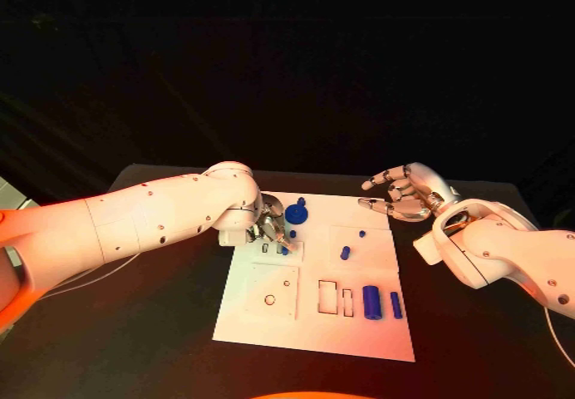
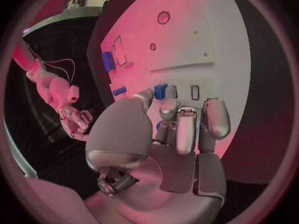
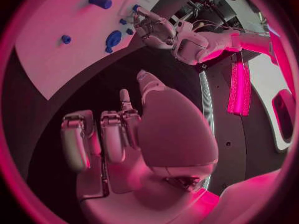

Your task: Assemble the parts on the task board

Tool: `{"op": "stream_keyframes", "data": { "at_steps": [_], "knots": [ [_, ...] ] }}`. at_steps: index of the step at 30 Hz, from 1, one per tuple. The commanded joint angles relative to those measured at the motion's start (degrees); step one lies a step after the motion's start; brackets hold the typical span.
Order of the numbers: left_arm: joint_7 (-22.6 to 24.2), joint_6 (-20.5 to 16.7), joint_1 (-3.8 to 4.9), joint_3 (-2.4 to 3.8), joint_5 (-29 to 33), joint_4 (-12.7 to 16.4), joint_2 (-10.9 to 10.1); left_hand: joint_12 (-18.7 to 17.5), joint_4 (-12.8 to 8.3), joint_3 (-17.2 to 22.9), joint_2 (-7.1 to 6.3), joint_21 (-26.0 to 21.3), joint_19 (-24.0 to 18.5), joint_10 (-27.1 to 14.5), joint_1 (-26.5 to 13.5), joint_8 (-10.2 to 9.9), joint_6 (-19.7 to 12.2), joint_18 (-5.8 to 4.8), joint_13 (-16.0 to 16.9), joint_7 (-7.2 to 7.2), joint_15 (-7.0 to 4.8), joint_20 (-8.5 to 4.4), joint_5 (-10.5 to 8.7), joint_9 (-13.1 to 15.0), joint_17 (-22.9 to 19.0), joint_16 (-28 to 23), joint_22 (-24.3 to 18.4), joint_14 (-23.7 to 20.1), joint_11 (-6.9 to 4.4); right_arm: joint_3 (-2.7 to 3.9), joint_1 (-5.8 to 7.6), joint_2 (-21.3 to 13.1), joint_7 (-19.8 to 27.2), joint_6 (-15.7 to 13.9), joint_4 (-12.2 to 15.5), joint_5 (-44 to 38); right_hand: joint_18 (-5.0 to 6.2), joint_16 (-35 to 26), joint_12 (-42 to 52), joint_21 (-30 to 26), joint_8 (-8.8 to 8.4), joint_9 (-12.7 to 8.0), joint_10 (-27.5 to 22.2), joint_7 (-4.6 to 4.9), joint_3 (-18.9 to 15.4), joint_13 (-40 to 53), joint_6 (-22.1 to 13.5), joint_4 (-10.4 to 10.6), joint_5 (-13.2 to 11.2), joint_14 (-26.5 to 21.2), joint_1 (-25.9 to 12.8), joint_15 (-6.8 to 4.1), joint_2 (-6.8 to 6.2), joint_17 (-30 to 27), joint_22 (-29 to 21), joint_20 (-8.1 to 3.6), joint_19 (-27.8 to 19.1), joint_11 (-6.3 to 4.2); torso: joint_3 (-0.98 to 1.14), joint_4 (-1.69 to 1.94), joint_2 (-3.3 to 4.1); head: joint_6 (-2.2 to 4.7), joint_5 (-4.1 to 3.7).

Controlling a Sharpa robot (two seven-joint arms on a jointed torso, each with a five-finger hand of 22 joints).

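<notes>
The white task board (image 1: 314,332) lies in the middle of the black table. My left hand (image 1: 270,224) is low over the board's far left part. In the left wrist view it pinches a small blue part (image 2: 161,90) between thumb and a finger, right beside two narrow slots (image 2: 195,92). A blue disc (image 1: 296,214) stands just beyond that hand. Two small blue pegs (image 1: 363,233) (image 1: 345,252) sit right of it. A blue cylinder (image 1: 371,302) and a thin blue bar (image 1: 396,305) lie near the board's right edge. My right hand (image 1: 405,193) hovers off the far right corner, fingers loosely apart, holding nothing.
Rectangular slots (image 1: 327,297) and a panel with round holes (image 1: 271,291) mark the board's near half. The right wrist view shows the left hand (image 3: 156,30), the disc (image 3: 112,38) and the cylinder (image 3: 99,1). Bare black table (image 1: 479,349) surrounds the board.
</notes>
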Motion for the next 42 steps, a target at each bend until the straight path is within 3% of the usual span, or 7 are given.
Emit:
{"op": "stream_keyframes", "data": {
  "at_steps": [1,8,9,17,27,34,42],
  "knots": [
    [0.16,0.96,0.06,0.01,1.07,0.01,0.13,-0.20,-0.46,1.96,0.25,0.23,-0.32,-0.31,2.06,-0.18,0.43,-0.92,0.00,-0.50,-0.48,0.09,0.24,0.40,5.24,0.29,0.00,3.20,-0.38,0.00,-0.02,0.09,0.06,1.04,-0.05,-0.36,-0.39,0.31,-0.06,0.25,0.23,-0.08,0.49,0.07,0.29,9.66,-0.08,-0.01,0.20,5.98,0.13,-0.01,-0.12,15.05,15.10,-0.01,6.00,-0.10,-0.02,-0.07,0.00,-0.07,0.01],
    [0.48,-0.71,0.05,0.02,3.44,0.01,-0.12,-0.24,-2.81,12.31,-0.78,0.35,-0.31,0.48,6.02,2.13,0.53,-0.95,0.26,-1.22,-1.22,-0.47,-0.10,4.02,5.76,0.41,0.31,3.39,-1.23,-0.01,-0.04,0.12,-0.02,1.27,-0.21,-0.36,-0.39,0.31,-0.06,0.25,0.23,-0.08,0.49,0.07,0.29,9.66,-0.08,-0.01,0.20,5.98,0.13,-0.01,-0.12,15.05,15.10,-0.01,6.00,-0.10,-0.01,-0.05,-0.03,-0.07,-0.04],
    [0.55,-1.06,0.05,0.03,3.92,0.03,-0.19,-0.24,-4.01,17.56,-1.99,0.51,-0.08,1.08,5.49,3.48,0.05,-1.03,0.39,-1.23,-1.33,-0.67,-0.07,6.25,6.00,0.47,0.67,3.51,-1.34,-0.01,-0.05,0.12,-0.02,1.30,-0.22,-0.36,-0.39,0.31,-0.06,0.25,0.23,-0.08,0.49,0.07,0.29,9.66,-0.08,-0.01,0.20,5.98,0.13,-0.01,-0.12,15.05,15.10,-0.01,6.00,-0.10,-0.01,-0.03,-0.03,-0.09,-0.08],
    [0.89,-3.60,0.04,0.10,6.85,0.66,-1.07,0.37,-9.09,29.43,-4.95,0.77,0.15,2.45,0.60,5.97,-0.35,-1.07,1.38,-1.66,-1.48,-0.97,0.16,11.43,6.27,0.46,1.17,3.69,-1.60,-0.03,-0.08,0.04,-0.09,1.60,-0.32,-0.36,-0.39,0.31,-0.17,0.25,0.25,-0.10,0.40,0.07,0.37,9.57,-0.08,-0.01,0.37,5.98,0.12,-0.01,-0.08,15.05,15.10,-0.01,6.00,-0.10,0.00,0.03,-0.07,-0.02,-0.10],
    [0.98,-7.07,0.00,0.16,7.07,2.71,-2.94,1.65,-12.00,33.88,-6.08,1.25,1.04,4.12,-3.87,7.29,0.58,-1.28,3.16,-2.25,-1.99,-1.38,1.22,14.03,6.27,0.37,2.30,3.75,-2.13,-0.07,-0.12,-0.11,-0.19,2.24,-0.54,-0.36,-0.39,0.31,-0.28,0.25,0.25,-0.11,0.31,0.09,0.37,9.49,-0.11,0.02,0.46,5.98,0.04,-0.01,-0.11,15.05,15.10,0.00,6.00,-0.10,0.04,0.08,-0.04,-0.11,0.16],
    [1.29,-11.10,-0.35,-0.32,2.46,4.71,-4.06,3.36,-14.56,35.97,-7.39,2.35,3.09,6.42,-7.63,8.58,2.03,-1.80,5.59,-3.06,-2.69,-1.93,8.61,15.90,6.50,0.47,4.85,3.90,-2.93,-0.10,-0.16,-0.23,-0.09,2.39,-0.62,-0.41,-0.39,0.31,-0.35,0.25,0.22,-0.14,0.26,0.10,0.37,9.43,-0.18,0.03,0.55,5.98,-0.03,0.00,-0.15,15.05,15.10,0.00,6.00,-0.08,0.13,0.05,-0.07,-0.34,0.47],
    [1.50,-15.78,-1.63,-0.89,-4.99,6.69,-4.96,4.25,-15.46,36.60,-8.01,2.91,4.13,7.64,-8.80,8.81,2.93,-2.07,6.95,-3.49,-3.05,-2.18,11.30,16.34,6.19,0.35,6.18,3.88,-3.34,-0.11,-0.18,-0.45,0.19,2.20,-0.78,-0.48,-0.39,0.31,-0.38,0.25,0.21,-0.16,0.23,0.11,0.38,9.41,-0.22,0.05,0.65,5.98,-0.09,0.00,-0.16,15.05,15.10,0.00,6.00,-0.07,0.11,0.15,-0.12,-0.49,0.54]
  ]
}}
